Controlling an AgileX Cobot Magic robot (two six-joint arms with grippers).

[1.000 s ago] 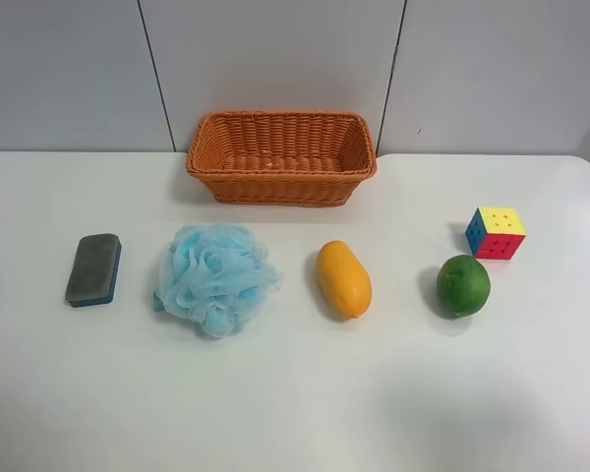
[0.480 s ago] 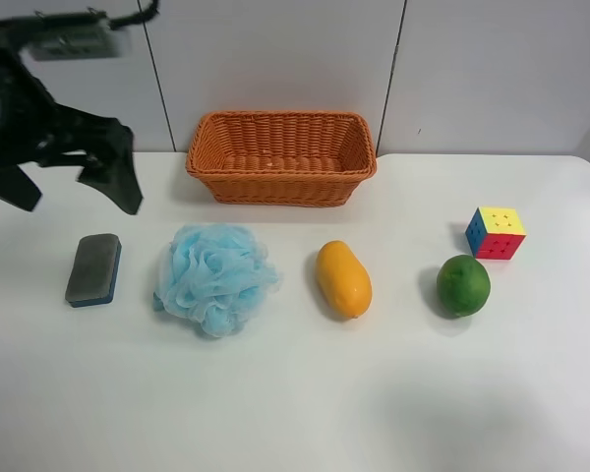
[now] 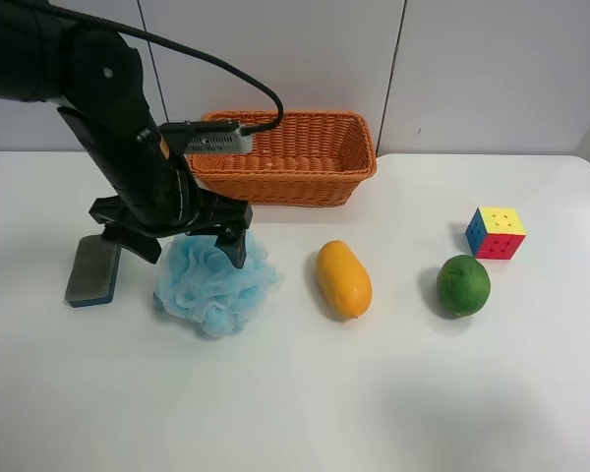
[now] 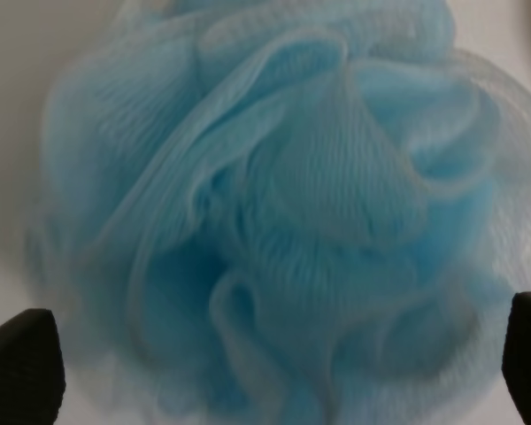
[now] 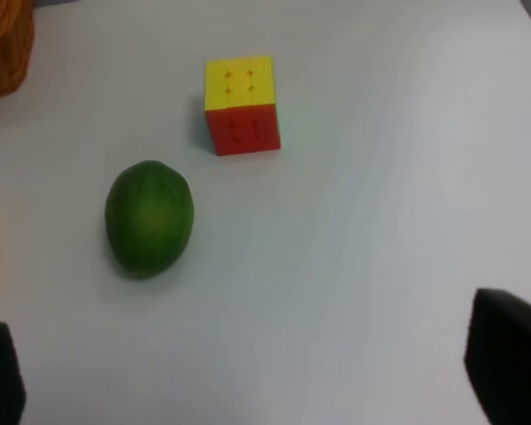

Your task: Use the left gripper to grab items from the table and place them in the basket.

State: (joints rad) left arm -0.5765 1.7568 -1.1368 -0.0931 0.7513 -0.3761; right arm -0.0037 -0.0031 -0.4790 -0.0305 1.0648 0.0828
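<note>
My left gripper (image 3: 182,246) is open, its dark fingers spread on either side of the top of the light-blue bath pouf (image 3: 216,293). In the left wrist view the pouf (image 4: 274,204) fills the frame, with the open left gripper (image 4: 273,363) close above it. On the white table (image 3: 295,393) lie a grey sponge (image 3: 91,270), an orange-yellow mango (image 3: 343,279), a green round fruit (image 3: 463,285) and a puzzle cube (image 3: 496,233). The orange wicker basket (image 3: 305,157) stands at the back. My right gripper (image 5: 252,372) is open and empty, away from the green fruit (image 5: 149,217) and the cube (image 5: 241,104).
The black arm and its cable reach in from the exterior high view's upper left, partly covering the basket's near-left corner. A corner of the basket (image 5: 2,49) shows in the right wrist view. A grey panelled wall stands behind the table.
The arm at the exterior high view's left has come in from the upper left and moved down and right, from above the sponge to over the pouf. The items have not moved.
</note>
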